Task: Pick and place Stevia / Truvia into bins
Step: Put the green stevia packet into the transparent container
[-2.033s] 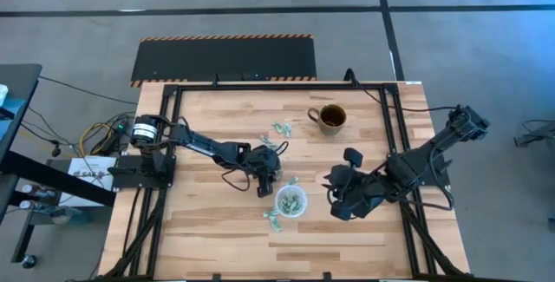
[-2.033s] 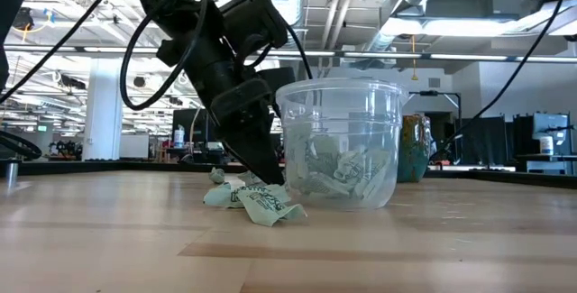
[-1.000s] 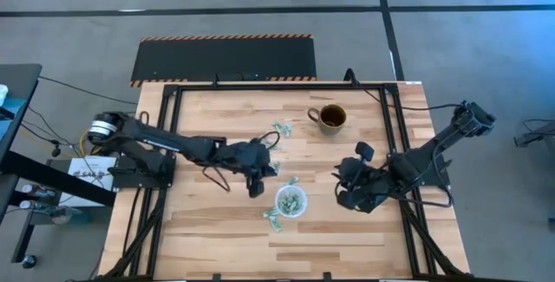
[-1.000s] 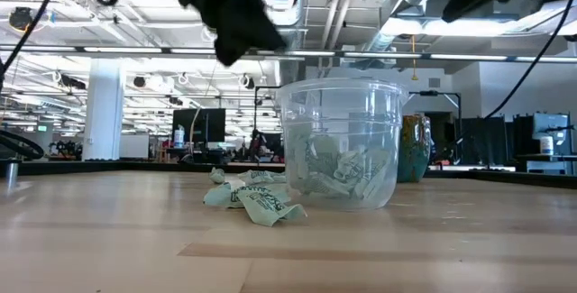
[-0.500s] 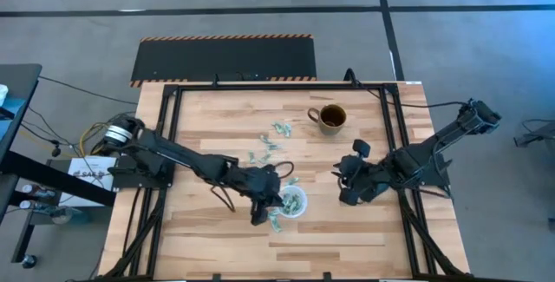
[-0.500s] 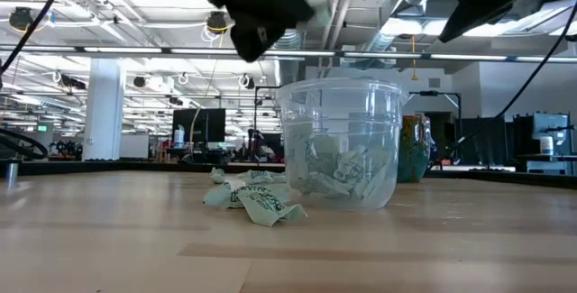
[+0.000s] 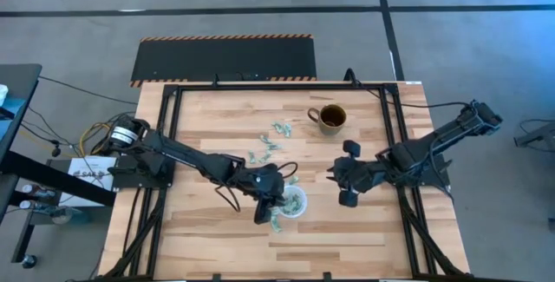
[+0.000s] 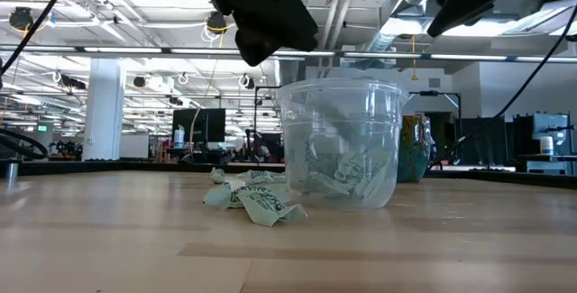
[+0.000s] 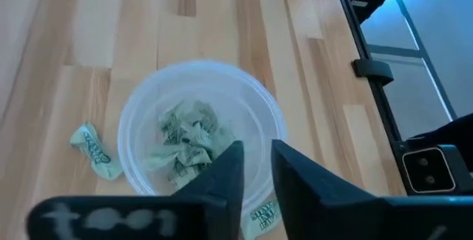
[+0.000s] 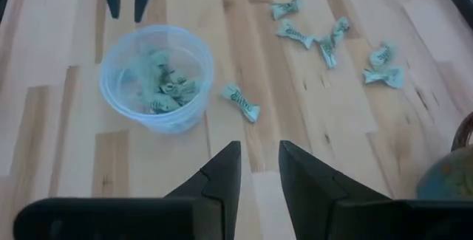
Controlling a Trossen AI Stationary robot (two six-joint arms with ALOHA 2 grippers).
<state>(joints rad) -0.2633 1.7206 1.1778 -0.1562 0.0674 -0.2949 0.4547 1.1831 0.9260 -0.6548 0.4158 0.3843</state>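
Observation:
The bin, a clear plastic cup (image 7: 291,202) (image 8: 341,140), stands near the table's middle with several pale green Stevia sachets (image 9: 185,140) crumpled in its bottom. My left gripper (image 9: 256,159) (image 7: 279,197) hangs open over the cup's rim with nothing between its fingers. A pale blurred strip (image 8: 341,122) shows inside the cup's upper half. Loose sachets lie on the wood beside the cup (image 10: 242,101) (image 9: 94,151) (image 8: 257,198) and farther back (image 10: 325,40). My right gripper (image 10: 259,166) (image 7: 333,176) is open and off the table to the cup's right, holding nothing.
A brown mug (image 7: 330,117) with dark contents stands toward the far right of the wooden table. A black frame (image 7: 173,100) runs along the table's edges. Bare wood lies in front of the cup and at the table's left.
My left gripper has swung from the left of the cup toward the table's near right and now hangs over the cup's rim. The pale strip in the cup's upper half was not there before. My right gripper has rolled and shifted a little toward the cup.

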